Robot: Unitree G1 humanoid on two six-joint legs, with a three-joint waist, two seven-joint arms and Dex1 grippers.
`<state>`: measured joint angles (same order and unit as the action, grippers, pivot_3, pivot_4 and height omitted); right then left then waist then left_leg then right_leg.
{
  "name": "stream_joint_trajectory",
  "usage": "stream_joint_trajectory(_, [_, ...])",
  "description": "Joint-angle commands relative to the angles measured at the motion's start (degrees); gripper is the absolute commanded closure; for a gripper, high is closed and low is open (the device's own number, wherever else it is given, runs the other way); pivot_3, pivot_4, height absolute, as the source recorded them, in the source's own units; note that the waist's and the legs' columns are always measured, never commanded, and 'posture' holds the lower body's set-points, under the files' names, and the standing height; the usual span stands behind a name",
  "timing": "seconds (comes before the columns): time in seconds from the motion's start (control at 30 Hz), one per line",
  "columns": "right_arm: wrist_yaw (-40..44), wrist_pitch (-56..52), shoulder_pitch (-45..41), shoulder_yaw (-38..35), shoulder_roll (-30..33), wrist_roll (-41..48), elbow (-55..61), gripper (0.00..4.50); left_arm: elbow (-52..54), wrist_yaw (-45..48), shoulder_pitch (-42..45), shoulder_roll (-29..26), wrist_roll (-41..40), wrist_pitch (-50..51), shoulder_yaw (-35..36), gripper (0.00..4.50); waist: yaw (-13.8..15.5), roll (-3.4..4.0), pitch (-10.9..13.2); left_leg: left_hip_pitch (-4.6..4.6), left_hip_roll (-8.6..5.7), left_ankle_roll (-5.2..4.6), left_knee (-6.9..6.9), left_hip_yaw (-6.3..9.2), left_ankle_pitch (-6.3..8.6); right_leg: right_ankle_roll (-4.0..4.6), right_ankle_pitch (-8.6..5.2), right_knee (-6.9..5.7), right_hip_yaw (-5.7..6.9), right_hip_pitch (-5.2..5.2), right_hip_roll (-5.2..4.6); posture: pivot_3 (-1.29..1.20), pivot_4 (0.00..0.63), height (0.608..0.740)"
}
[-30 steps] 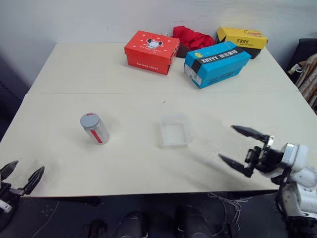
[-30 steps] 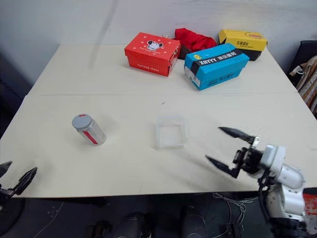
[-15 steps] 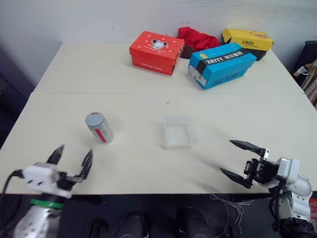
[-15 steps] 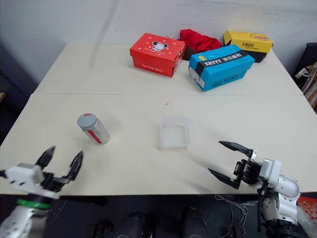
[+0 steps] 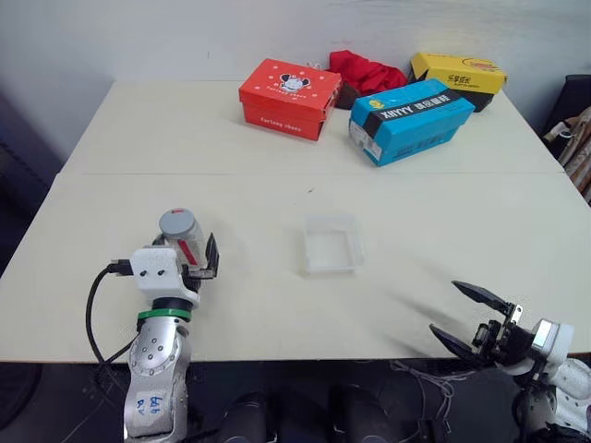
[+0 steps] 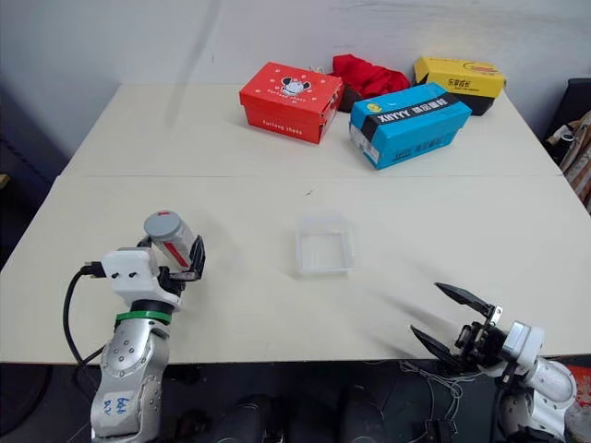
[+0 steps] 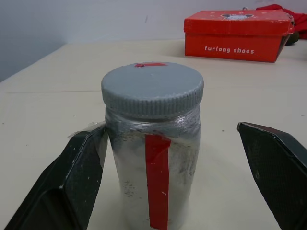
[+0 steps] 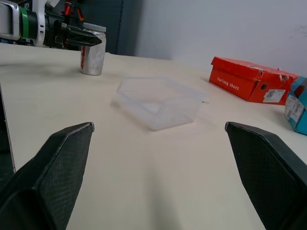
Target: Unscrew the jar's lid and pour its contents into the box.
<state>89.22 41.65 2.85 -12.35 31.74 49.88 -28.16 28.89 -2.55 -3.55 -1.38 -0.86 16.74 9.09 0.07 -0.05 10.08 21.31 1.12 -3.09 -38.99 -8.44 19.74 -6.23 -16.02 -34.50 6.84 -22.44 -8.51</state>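
The jar (image 5: pixel 184 242) stands upright on the cream table's front left part, clear with a red strip down its side. Its grey lid (image 7: pixel 152 88) is on and carries a small red mark. I cannot make out the contents through the clouded wall. My left gripper (image 5: pixel 189 249) is open with the jar between its fingers (image 7: pixel 72 182); one finger is close against the jar's side, the other well apart. The box (image 5: pixel 332 220), a clear shallow tray, lies at mid table to the jar's right. My right gripper (image 5: pixel 446 307) hangs open and holds nothing at the table's front right edge.
At the back of the table stand a red shoe box (image 5: pixel 286 95), a blue box (image 5: pixel 411 118) and a yellow box (image 5: pixel 454 72), with a red cloth (image 5: pixel 367 69) between them. A black cable (image 5: pixel 92 305) loops from my left wrist.
My left arm has come up from below the table's front left edge and moved in to the jar, fingers now either side of it. My right gripper has sunk lower toward the front right edge.
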Motion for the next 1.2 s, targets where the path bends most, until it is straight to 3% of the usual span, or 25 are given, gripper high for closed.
stream_joint_trajectory(0.03, [3.3, 4.1, 0.5, 0.4, 1.5, 2.8, -2.7, 0.0, -1.6, -1.4, 2.8, -0.7, 1.3, -0.8, 0.1, 0.01, 0.1, 0.0, 0.0, 0.0, 0.0, 0.0, -0.01, 0.0, 0.0, 0.0, 0.0, 0.0, 0.0, 0.0, -0.01, 0.0, 0.15, 0.74])
stream_joint_trajectory(0.33, [3.3, 11.1, 0.6, 3.7, 1.2, 5.3, -11.5, 0.0, -11.3, -0.6, 8.7, -4.2, 1.2, -4.4, 1.8, 0.01, 0.1, 0.0, 0.0, -0.01, 0.0, 0.03, 0.0, 0.01, 0.01, 0.0, 0.0, 0.01, 0.0, -0.01, -0.02, 0.0, 0.15, 0.74])
stream_joint_trajectory(0.43, [3.3, 12.7, -0.6, 4.6, 1.0, 5.6, -15.0, 0.0, -12.5, -0.7, 9.3, -4.7, 0.8, -4.7, 2.1, 0.57, 0.1, 0.0, 0.0, -0.01, 0.0, 0.04, 0.0, 0.01, 0.01, 0.0, 0.0, 0.02, -0.01, 0.0, -0.03, 0.0, 0.15, 0.74])
stream_joint_trajectory(0.6, [3.3, 14.3, -2.4, 5.2, 1.0, 6.3, -21.0, 0.0, -11.4, 0.3, 8.7, -4.2, 0.0, -4.1, 1.0, 2.12, 0.0, -0.1, 0.0, -0.04, 0.0, 0.04, 0.0, 0.01, 0.01, -0.01, 0.01, 0.02, -0.01, 0.03, -0.03, 0.0, 0.15, 0.74])
stream_joint_trajectory(0.73, [3.3, 14.5, -1.2, 6.1, 1.8, 6.5, -23.7, 0.0, -9.8, 5.2, 8.4, -6.3, -4.5, -5.9, 3.2, 2.14, -0.1, -0.37, -0.2, -0.09, 0.0, 0.03, -0.01, 0.02, 0.02, -0.08, 0.05, 0.14, -0.03, 0.11, -0.05, 0.0, 0.15, 0.74])
stream_joint_trajectory(0.77, [3.3, 13.0, -1.2, 6.1, 2.1, 5.8, -21.8, 0.0, -9.9, 11.1, 9.2, -8.8, -9.9, -7.0, 5.3, 2.14, -0.1, -0.45, -0.2, -0.09, 0.0, 0.03, -0.01, 0.02, 0.03, -0.08, 0.05, 0.16, -0.04, 0.12, -0.05, 0.0, 0.15, 0.74])
stream_joint_trajectory(0.8, [-5.6, 5.8, -0.1, 6.9, 4.6, 2.2, -5.0, 0.0, -10.1, 16.7, 9.9, -11.5, -14.4, -7.7, 6.8, 2.14, -0.1, -0.42, -0.1, -0.09, 0.0, 0.03, -0.01, 0.02, 0.03, -0.08, 0.05, 0.16, -0.04, 0.11, -0.05, 0.0, 0.15, 0.74])
stream_joint_trajectory(0.9, [-29.1, -16.1, 0.4, 7.9, 12.3, -3.9, 30.7, 0.0, -12.0, 34.0, 12.5, -21.1, -26.4, -3.6, 8.2, 2.14, -0.4, 0.45, 0.2, 0.12, 0.01, 0.12, -0.06, -0.08, -0.01, -0.06, 0.03, -0.07, -0.11, -0.21, -0.19, 0.0, 0.15, 0.74])
stream_joint_trajectory(1.03, [-42.9, -38.2, -2.9, 8.9, 18.3, -0.2, 47.8, 0.0, -16.2, 56.2, 19.6, -35.2, -33.9, 3.7, 3.1, 2.14, 0.4, 0.36, 0.1, 0.16, 0.19, 0.6, -0.02, -0.05, -0.18, 0.17, -0.09, -0.3, 0.17, -0.56, -0.02, 0.0, 0.15, 0.74])
stream_joint_trajectory(1.13, [-45.6, -48.5, -8.9, 10.5, 18.5, 4.7, 54.2, 0.0, -20.0, 62.8, 25.6, -37.5, -33.4, 3.6, -1.5, 2.14, 1.7, 0.27, 0.1, 0.18, 0.39, 0.86, 0.04, 0.18, -0.11, 0.58, -0.32, -0.46, 0.55, -0.82, 0.15, 0.0, 0.15, 0.74])
stream_joint_trajectory(1.2, [-48.2, -56.8, -16.3, 13.0, 17.9, 8.7, 57.1, 0.0, -22.2, 64.6, 30.2, -36.0, -32.8, 3.2, -4.2, 2.14, 1.5, 0.28, 0.1, 0.57, 0.33, 0.58, 0.0, 0.14, -0.26, 0.6, -0.33, -0.62, 0.57, -1.0, 0.17, 0.0, 0.15, 0.74])
